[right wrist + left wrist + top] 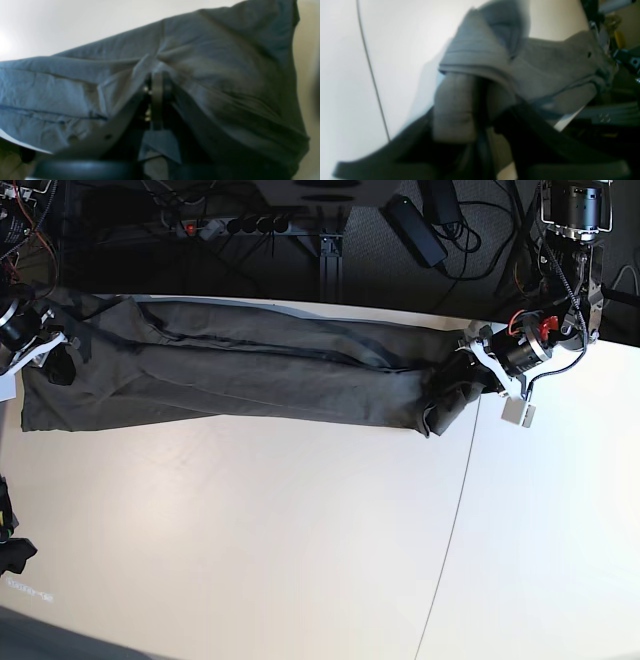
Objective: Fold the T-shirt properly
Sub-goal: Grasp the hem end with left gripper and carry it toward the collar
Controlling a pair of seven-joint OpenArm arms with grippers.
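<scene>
The dark olive-grey T-shirt [250,375] lies stretched in a long folded band along the far edge of the white table [300,530]. My left gripper [465,385] is closing on the shirt's bunched right end. In the left wrist view its dark fingers [525,120] are closing on folded fabric with a hemmed edge [480,55]. My right gripper [55,355] is shut but empty above the shirt's left end. In the right wrist view the jaws [157,82] are closed on nothing, and their tips show in front of the cloth.
A thin seam [455,510] runs down the table at the right. Behind the table's far edge are a power strip [230,225], cables and an adapter [415,225]. A dark object [10,552] sits at the left edge.
</scene>
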